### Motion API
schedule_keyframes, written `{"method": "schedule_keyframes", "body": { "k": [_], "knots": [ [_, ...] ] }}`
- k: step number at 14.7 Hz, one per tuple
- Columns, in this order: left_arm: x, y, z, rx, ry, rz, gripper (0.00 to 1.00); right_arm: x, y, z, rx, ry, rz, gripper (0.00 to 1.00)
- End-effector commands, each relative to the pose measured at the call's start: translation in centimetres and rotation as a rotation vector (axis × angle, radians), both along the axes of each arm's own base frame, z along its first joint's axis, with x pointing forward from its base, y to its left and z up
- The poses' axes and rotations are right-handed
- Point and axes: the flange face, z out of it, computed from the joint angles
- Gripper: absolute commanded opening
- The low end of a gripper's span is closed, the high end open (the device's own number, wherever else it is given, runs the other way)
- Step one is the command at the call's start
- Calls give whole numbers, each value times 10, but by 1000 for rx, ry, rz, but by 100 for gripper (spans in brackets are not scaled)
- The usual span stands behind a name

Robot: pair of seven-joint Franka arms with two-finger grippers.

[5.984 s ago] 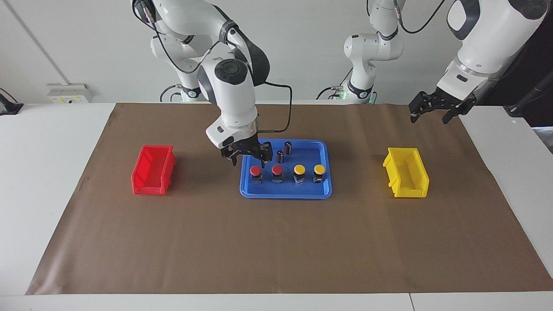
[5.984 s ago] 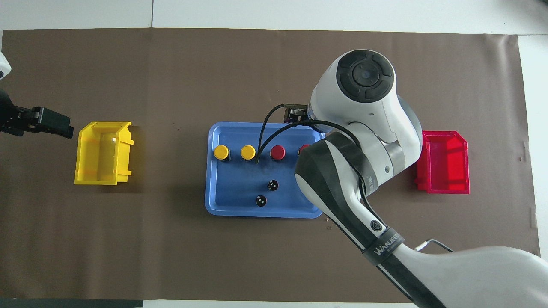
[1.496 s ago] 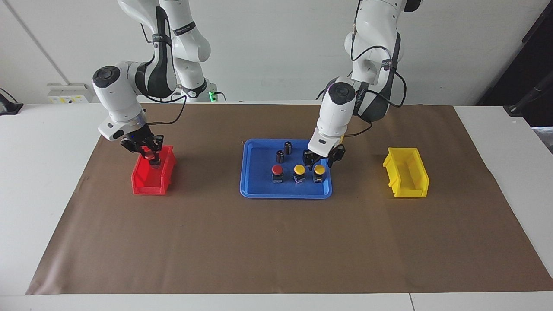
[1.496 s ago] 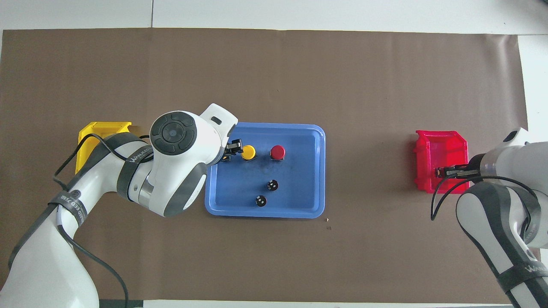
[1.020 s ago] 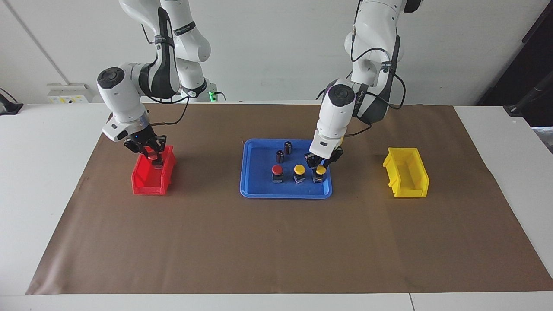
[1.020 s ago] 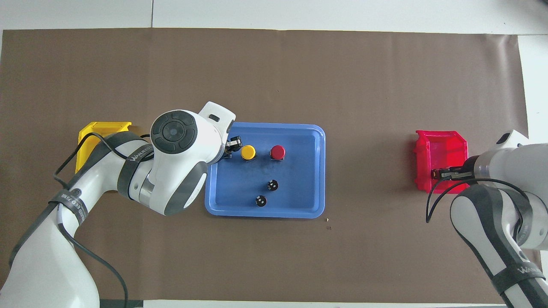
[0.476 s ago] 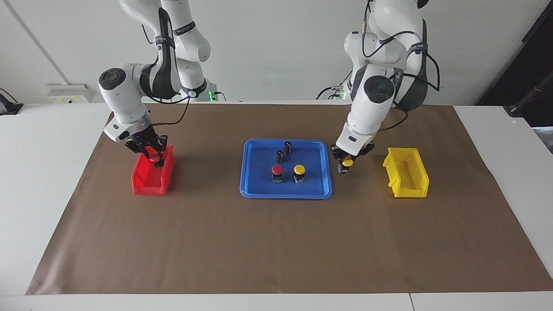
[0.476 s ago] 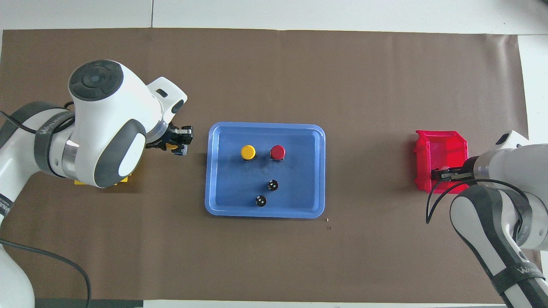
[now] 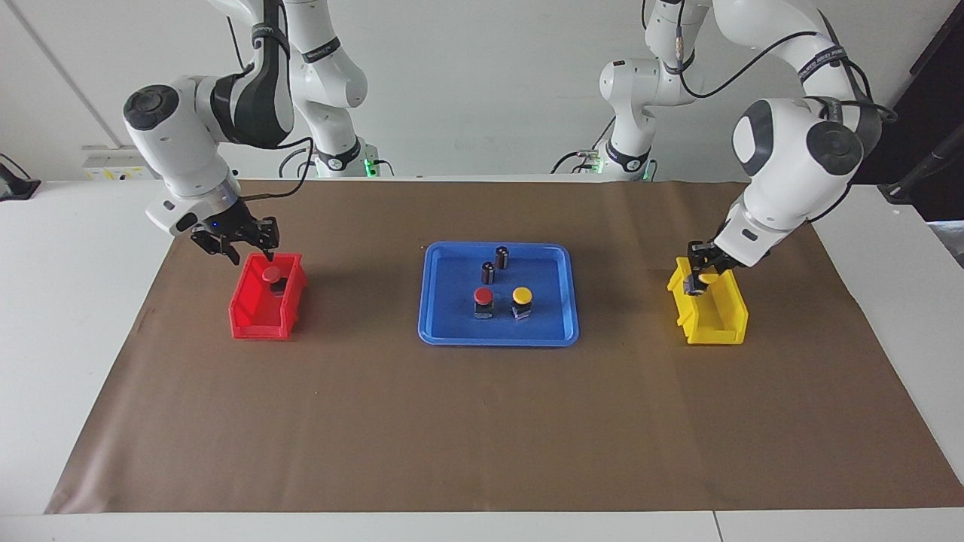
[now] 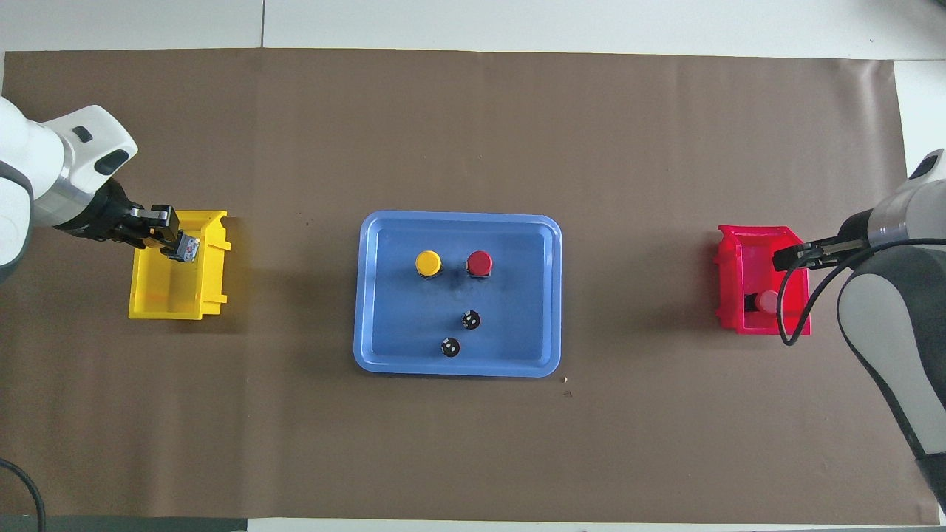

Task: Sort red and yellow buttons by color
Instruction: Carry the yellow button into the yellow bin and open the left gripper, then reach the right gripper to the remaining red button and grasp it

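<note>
**One red binned, one yellow about to drop**

At the right arm's end, the right gripper (image 9: 239, 252) hangs empty just over the red bin (image 9: 256, 328). It is spread open. The binned red button (image 9: 269, 275) lies inside, clear of the gripper.

Mid-table, the blue tray (image 9: 497, 340) holds the tray's red button (image 9: 483, 295) and the tray's yellow button (image 9: 521, 294), upright and just beside each other. Two dark cylinders (image 9: 495, 263) stand nearer to the robots than the buttons.

At the left arm's end, the left gripper (image 9: 700, 275) is pinching the held yellow button (image 9: 706, 278), which is tipped over sideways above the yellow bin (image 9: 715, 331), close to its rim.

Risks, as I judge them:
- Letting go this near the rim could bounce the tilted button off the wall onto the brown paper.
- The right gripper hangs clear above the bin wall, so a sideways start is unlikely to drag the bin.
- On the next picks, the cylinders stand in the arms' line of approach, and the close-set buttons leave little room, so a neighbour may topple.
</note>
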Motion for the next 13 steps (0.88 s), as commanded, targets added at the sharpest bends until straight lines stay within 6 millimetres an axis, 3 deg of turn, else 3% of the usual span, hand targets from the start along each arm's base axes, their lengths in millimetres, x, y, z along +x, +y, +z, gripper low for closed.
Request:
{"method": "schedule_keyframes", "body": {
  "k": [1, 3, 4, 7, 8, 11, 13],
  "knots": [
    [-19, 25, -17, -13, -4, -21, 1, 37, 115, 16, 34, -19, -95, 70],
    [-33, 34, -36, -12, -41, -15, 2, 55, 195, 20, 0, -35, -151, 71],
    [-35, 39, -44, -12, -61, -4, 2, 59, 237, 12, 1, -41, -191, 71],
    [-37, 40, -67, -11, -73, 0, 2, 48, 344, -37, -40, -66, -179, 71],
    [-43, 40, -80, -10, -67, 7, 2, 44, 367, -46, -25, -99, -202, 71],
    [-52, 41, -101, -10, -82, 12, 2, 36, 400, -83, -25, -105, -208, 71],
    [-54, 40, -107, -10, -78, 9, 6, 31, 399, -94, -44, -87, -201, 71]
  ]
}}
